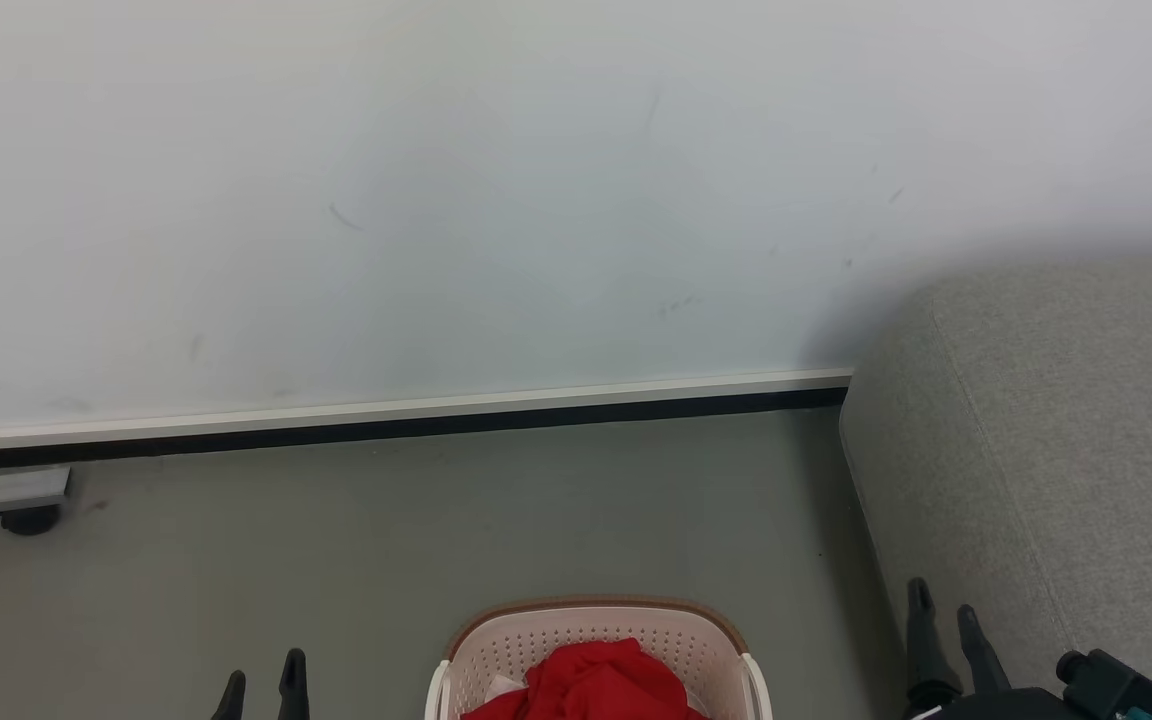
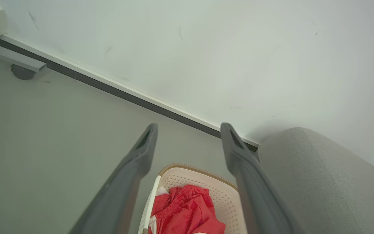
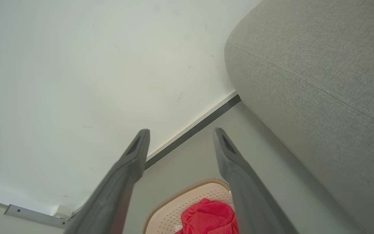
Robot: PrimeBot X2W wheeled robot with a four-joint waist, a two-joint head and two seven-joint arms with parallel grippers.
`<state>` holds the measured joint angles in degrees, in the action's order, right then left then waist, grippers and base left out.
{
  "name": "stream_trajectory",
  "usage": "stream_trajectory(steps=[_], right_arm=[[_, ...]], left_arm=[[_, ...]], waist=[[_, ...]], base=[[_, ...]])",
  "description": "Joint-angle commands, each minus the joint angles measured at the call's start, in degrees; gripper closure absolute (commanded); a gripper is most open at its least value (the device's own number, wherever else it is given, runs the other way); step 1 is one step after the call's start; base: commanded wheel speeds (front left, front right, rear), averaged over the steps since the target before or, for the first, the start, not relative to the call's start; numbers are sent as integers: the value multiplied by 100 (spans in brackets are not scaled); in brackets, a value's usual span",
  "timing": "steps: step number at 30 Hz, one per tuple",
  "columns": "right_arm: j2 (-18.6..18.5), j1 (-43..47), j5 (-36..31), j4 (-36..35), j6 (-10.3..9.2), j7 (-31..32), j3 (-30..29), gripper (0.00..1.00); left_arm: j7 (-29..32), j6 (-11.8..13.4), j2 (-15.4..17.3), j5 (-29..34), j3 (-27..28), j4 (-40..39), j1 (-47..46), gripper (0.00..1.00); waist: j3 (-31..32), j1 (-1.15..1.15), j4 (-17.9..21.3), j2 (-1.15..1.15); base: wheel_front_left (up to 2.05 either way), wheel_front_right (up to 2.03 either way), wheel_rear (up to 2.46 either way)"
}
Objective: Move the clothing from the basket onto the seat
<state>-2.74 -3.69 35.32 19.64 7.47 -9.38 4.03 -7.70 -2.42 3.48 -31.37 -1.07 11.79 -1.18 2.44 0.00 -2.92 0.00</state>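
Head view showed the basket (image 1: 596,622) standing on the floor (image 1: 336,560) at the picture's bottom edge, well short of the dark skirting (image 1: 386,428) that ran along the foot of the white wall (image 1: 536,200). The clothing (image 1: 591,685), a heap of red fabric with a scrap of white at its left, lay inside the basket. The seat (image 1: 1066,430) stood to the basket's right with a strip of bare floor between them, its rounded end reaching back to the wall. The left gripper (image 1: 264,670) hung over the floor left of the basket, its 2 dark fingers pointing up the picture, jaws spread and holding nothing. The right gripper (image 1: 944,600) hung close beside the seat's side, jaws likewise spread and empty. Both wrist views looked past wide-set fingers down onto the basket's brown rim and the red cloth. A grey metal bar on a dark caster (image 1: 28,520) sat at the floor's left edge, against the skirting.
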Motion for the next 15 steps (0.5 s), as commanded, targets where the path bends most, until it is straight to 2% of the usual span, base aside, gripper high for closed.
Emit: stream_trajectory(steps=[1,8,15], right_arm=[[-18,-96,-116,-21,2,-46,65,0],[-19,-110,-623,4,3,26,295,0],[-19,-96,-942,-2,3,46,406,0]], left_arm=[[-62,14,58,183,-24,-27,-25,0],[-185,53,90,703,-54,-116,-92,0],[-278,25,41,819,20,-118,-68,0]], waist=[[5,0,-4,0],[31,0,-28,0],[35,0,-22,0]], base=[[0,0,0],[0,0,0],[0,0,0]])
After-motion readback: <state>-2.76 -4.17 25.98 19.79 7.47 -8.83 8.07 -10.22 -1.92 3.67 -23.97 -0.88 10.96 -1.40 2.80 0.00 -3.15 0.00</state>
